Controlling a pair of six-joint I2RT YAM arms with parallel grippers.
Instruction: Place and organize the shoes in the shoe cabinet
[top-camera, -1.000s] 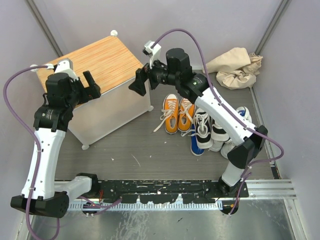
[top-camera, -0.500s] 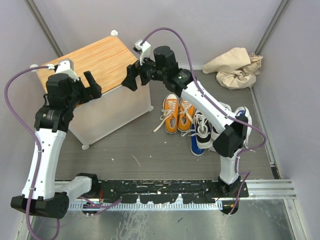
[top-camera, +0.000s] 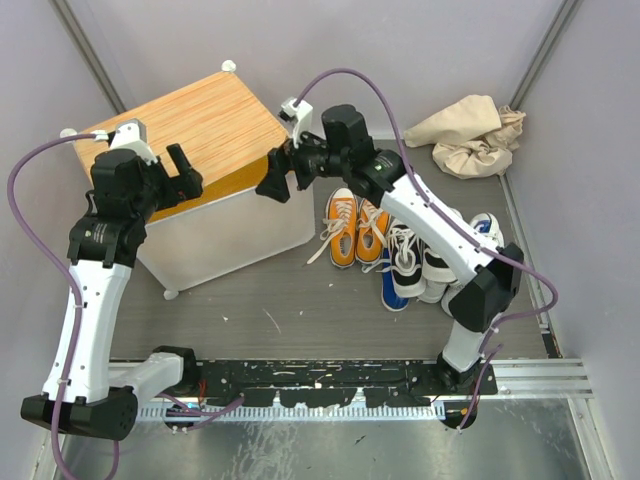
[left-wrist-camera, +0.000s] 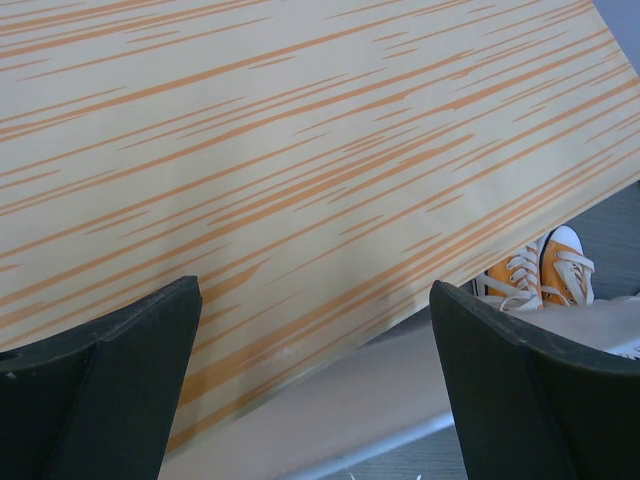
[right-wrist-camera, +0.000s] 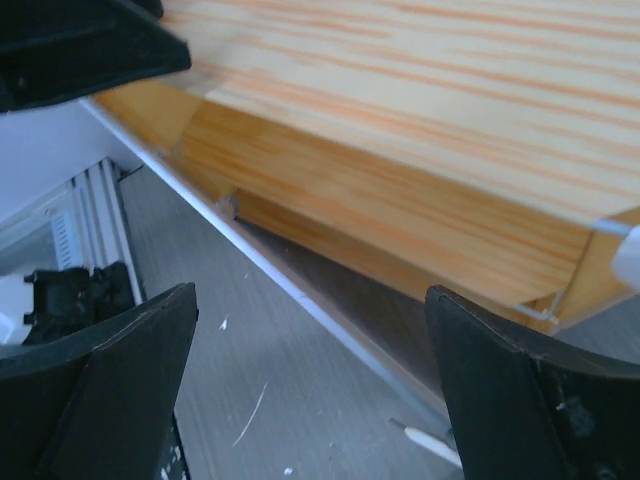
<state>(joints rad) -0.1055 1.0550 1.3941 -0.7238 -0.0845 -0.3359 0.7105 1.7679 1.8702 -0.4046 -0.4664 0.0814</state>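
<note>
Lab cell, plain grey partition walls (top-camera: 400, 40)

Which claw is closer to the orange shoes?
Right. The right claw is at a corner of the cabinet, beside the orange shoes; the left claw is across the cabinet.

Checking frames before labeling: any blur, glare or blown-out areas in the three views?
Top external: sharp, even light, soft shadow at the shoe cabinet base. Left wrist: cabinet grain crisp, left hand's fingers near-black. Right wrist: soft focus, cabinet top washed pale, right hand's fingers dark.

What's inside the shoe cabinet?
Only a dark gap shows behind the shoe cabinet's ajar front panel, nothing discernible in it. Wood-grain top and panel cover the rest.
</note>
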